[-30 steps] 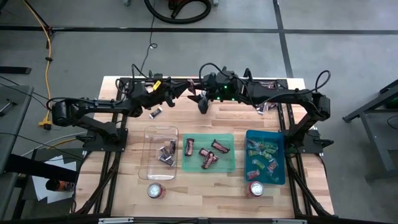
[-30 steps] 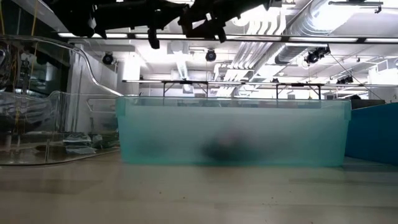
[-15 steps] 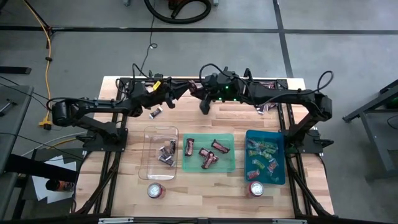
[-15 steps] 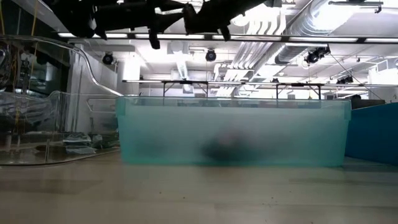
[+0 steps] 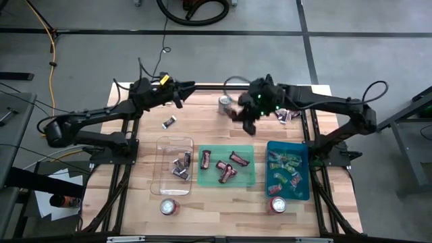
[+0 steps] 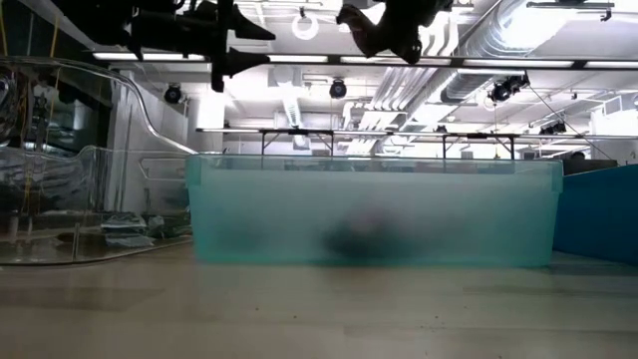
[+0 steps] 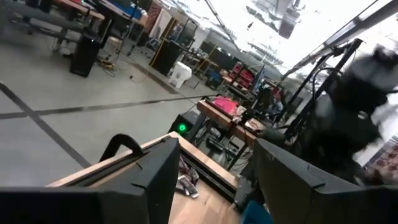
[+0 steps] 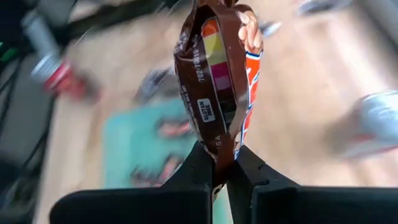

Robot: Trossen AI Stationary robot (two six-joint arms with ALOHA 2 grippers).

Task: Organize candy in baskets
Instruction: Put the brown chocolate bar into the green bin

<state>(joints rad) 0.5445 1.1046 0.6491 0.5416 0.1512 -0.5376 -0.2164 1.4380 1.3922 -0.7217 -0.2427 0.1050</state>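
The bench (image 5: 135, 202) is a pale wood-plank top standing on a grey floor crossed by dark lines. Across its middle sit three baskets: a clear one (image 5: 174, 166) with dark wrapped candy, a translucent green one (image 5: 227, 165) with maroon-brown pieces, and a teal-blue one (image 5: 288, 170) with light green and pink sweets. A drink can (image 5: 169, 206) stands near the front edge (another stands farther right).

The right gripper (image 5: 248, 120) hangs above the bench behind the green basket, its jaws pinched on a maroon-brown candy (image 8: 219, 74). The left gripper (image 5: 179, 94) hovers at the rear, jaws apart and empty, near one loose candy (image 5: 169, 123).

In the low view, ceiling lights and ducts run overhead.
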